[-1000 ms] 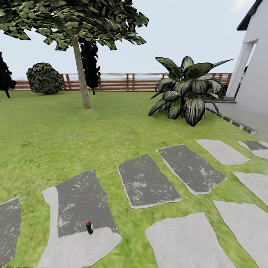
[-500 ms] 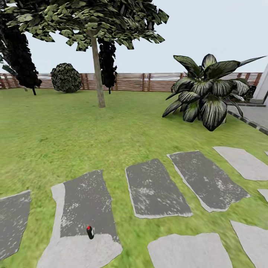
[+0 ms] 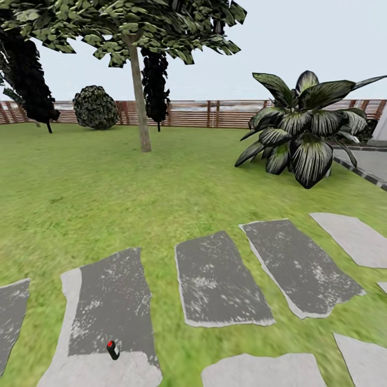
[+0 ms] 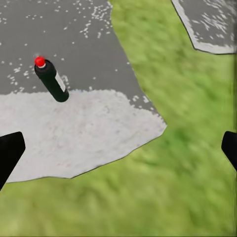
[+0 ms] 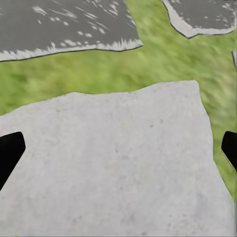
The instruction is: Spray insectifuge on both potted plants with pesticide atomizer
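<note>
The pesticide atomizer (image 3: 113, 350) stands upright on a grey paving slab (image 3: 107, 301) at the near left of the garden lawn (image 3: 107, 183); it is a small dark bottle with a red tip. In the left wrist view the pesticide atomizer (image 4: 51, 79) shows its white label, standing ahead of and to one side of my left gripper (image 4: 118, 150). That gripper is open, its dark fingertips (image 4: 10, 153) far apart over slab and grass. My right gripper (image 5: 118, 150) is open over a pale slab (image 5: 108, 163), holding nothing. The potted plants are out of view.
Several paving slabs (image 3: 223, 279) cross the lawn. A big striped agave (image 3: 301, 134) grows at the right, beside a paved edge (image 3: 365, 164). A tree trunk (image 3: 138, 97), a round bush (image 3: 95, 107) and a brown slat fence (image 3: 188, 113) stand at the back.
The whole head view has shifted, so the camera moved: fence, tree and agave sit further right than a second ago. The atomizer now shows lower and further left, still upright on its slab.
</note>
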You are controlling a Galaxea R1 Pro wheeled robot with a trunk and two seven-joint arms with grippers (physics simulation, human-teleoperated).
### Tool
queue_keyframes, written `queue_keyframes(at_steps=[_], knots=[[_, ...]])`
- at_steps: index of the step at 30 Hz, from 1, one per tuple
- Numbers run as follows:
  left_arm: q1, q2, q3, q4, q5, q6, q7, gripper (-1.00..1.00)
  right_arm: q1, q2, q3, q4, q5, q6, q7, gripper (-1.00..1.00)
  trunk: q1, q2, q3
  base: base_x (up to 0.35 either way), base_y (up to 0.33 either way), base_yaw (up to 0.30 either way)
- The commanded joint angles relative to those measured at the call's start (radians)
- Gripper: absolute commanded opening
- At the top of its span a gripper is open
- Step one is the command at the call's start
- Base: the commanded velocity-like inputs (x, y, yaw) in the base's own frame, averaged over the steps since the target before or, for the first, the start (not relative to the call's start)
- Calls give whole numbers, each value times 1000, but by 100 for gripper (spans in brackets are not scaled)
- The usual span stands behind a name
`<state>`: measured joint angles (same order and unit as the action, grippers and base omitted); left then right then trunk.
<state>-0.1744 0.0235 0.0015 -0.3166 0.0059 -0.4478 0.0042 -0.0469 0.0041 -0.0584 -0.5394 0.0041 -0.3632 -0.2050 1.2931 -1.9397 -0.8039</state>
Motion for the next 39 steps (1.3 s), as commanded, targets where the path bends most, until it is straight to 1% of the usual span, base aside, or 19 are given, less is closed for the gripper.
queue_keyframes(at_steps=[1,10,18,26,28,29,36,39], knots=[[-1,0,0,1,1,-3,0,100,-1,0,-1,1,1,-3,-1,100,0,0,-3,246,-214,31],[-1,1,0,1,5,-3,2,100,-1,0,-1,2,1,-3,-1,100,0,0,-11,220,-221,197],[-1,1,1,1,6,-4,2,100,-1,0,-1,3,1,-3,-1,100,0,0,-11,56,-232,273],[-1,1,2,1,10,-4,2,100,-1,0,-1,3,1,-3,-1,100,0,0,-11,3,-27,280],[-1,1,2,1,22,-4,2,100,-1,0,-1,4,1,-3,-1,100,0,0,-11,0,-3,280],[-1,3,2,1,47,-5,2,100,-1,0,-1,4,1,-3,-1,100,0,0,-11,0,0,280],[-1,6,2,0,51,-4,2,100,-1,0,-1,5,1,-3,-1,100,0,0,-11,0,0,277],[-1,6,2,-1,51,-1,2,100,-1,0,-2,7,1,-4,-1,100,0,0,-11,0,0,153]])
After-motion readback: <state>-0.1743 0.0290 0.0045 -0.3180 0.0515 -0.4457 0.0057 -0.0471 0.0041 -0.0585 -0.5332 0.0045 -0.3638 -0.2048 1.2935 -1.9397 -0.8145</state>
